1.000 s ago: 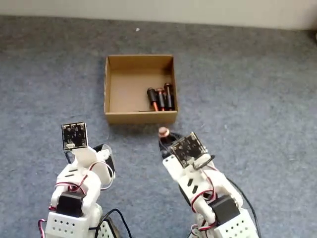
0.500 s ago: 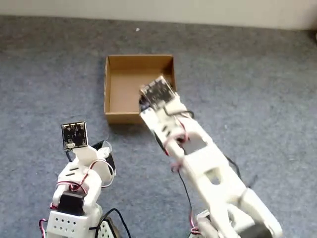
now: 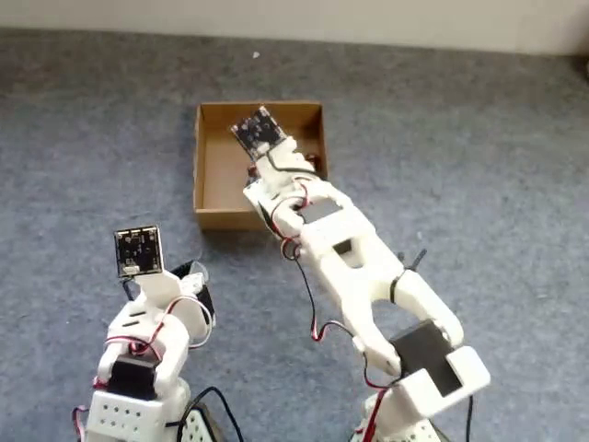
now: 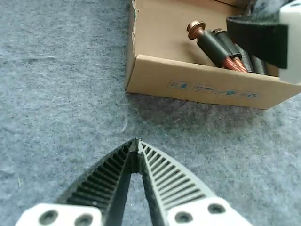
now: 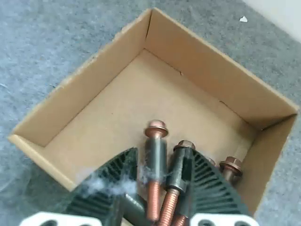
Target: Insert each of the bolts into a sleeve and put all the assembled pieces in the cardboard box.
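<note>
Inside the right pincer (image 5: pixel 163 154), the bolts (image 5: pixel 181 165) lose their threaded tips at the picture's edge; one sleeve (image 5: pixel 154 157) is blurred.

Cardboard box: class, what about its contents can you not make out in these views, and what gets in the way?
Right wrist view: the right gripper hides the lower ends of the assembled pieces in the cardboard box; one head is half covered.
Left wrist view: that gripper covers the farther pieces, so they cannot be counted.
High view: the right arm covers most of them.
</note>
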You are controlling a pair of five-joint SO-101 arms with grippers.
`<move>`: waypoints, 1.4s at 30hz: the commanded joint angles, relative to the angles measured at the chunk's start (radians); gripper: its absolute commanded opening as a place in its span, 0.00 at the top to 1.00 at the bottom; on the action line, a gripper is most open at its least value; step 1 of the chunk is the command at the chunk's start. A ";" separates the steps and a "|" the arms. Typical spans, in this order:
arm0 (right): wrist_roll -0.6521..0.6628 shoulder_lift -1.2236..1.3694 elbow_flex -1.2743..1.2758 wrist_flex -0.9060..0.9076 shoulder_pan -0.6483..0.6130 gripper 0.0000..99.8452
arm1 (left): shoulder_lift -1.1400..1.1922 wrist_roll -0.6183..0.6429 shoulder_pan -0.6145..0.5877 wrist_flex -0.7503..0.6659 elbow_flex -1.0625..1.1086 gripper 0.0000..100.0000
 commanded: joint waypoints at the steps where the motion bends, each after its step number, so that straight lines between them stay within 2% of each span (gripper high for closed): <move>1: 0.006 -0.062 -0.076 0.044 0.015 0.86 | -0.005 -0.011 -0.013 -0.021 0.022 0.99; 5: 0.006 -0.176 -0.031 0.125 0.016 0.86 | -0.004 -0.011 -0.013 -0.021 0.022 0.99; 12: 0.006 -0.472 0.209 0.240 0.016 1.00 | -0.004 -0.011 -0.013 -0.021 0.022 0.99; 21: 0.002 -0.932 0.630 0.305 0.024 0.99 | -0.004 -0.011 -0.012 -0.021 0.022 0.99; 28: 0.002 -1.372 0.946 0.320 0.157 0.99 | -0.004 -0.011 -0.010 -0.021 0.022 0.99; 37: 0.002 -1.860 1.148 0.545 0.197 0.99 | -0.004 -0.011 -0.007 -0.023 0.022 0.99; 42: 0.002 -1.862 1.218 0.576 0.199 0.99 | -0.004 -0.011 -0.007 -0.026 0.022 0.99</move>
